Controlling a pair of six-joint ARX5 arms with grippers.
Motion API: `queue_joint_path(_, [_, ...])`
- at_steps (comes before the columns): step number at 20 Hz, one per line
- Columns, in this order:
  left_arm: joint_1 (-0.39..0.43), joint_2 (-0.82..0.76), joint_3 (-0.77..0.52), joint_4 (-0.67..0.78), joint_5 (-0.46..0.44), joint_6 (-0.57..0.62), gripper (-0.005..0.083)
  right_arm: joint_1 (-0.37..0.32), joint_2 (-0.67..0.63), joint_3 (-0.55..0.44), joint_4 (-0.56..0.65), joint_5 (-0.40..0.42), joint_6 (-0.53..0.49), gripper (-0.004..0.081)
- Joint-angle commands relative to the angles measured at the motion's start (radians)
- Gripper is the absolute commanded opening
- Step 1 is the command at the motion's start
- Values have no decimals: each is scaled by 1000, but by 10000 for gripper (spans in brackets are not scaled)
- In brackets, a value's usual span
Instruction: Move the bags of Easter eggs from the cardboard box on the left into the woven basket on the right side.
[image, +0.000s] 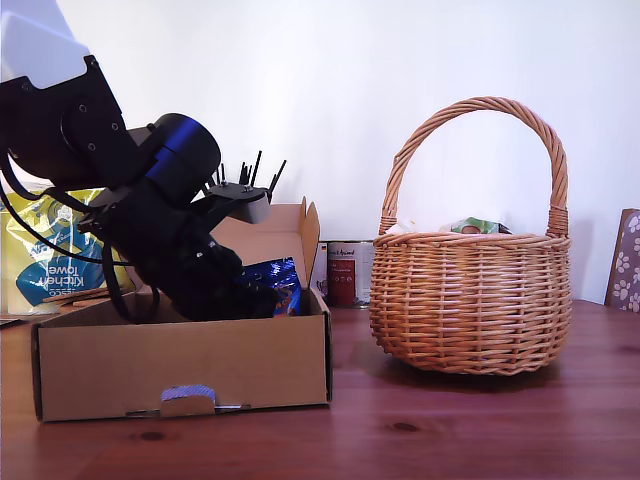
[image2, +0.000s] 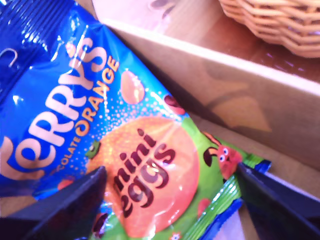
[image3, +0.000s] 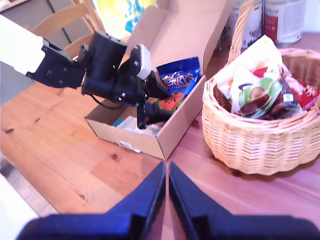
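In the exterior view, the front wall of the shallow brown corrugated cardboard box (image: 180, 360) hides everything lying inside it; only a strip of the dark blue crinkly candy bag (image: 275, 280) shows above the rim, and my first gripper's tips are sunk out of sight behind that wall. The black arm covers part of the yellow-and-blue kitchen towel pack (image: 45, 265) at the exterior view's left. The round tan wicker basket (image: 470, 300) conceals its contents but for a scrap above the rim. A floral-patterned object (image: 627, 262) is cut off by the exterior view's right edge.
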Motion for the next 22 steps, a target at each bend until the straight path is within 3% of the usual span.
queue_joint_path(1, [1,43,-29,-31,4,-7,104,3,-2,-2,5,0,2,-12])
queue_joint_path(7, [0,-29,-29,-77,5,-10,105,3,-2,-2,4,0,2,-12])
queue_joint_path(17, [-7,-382,-29,-159,43,-60,105,2,-2,26,57,3,-3,-12])
queue_joint_path(22, [-48,-510,-29,-250,69,-87,105,2,-2,57,40,104,-3,-12])
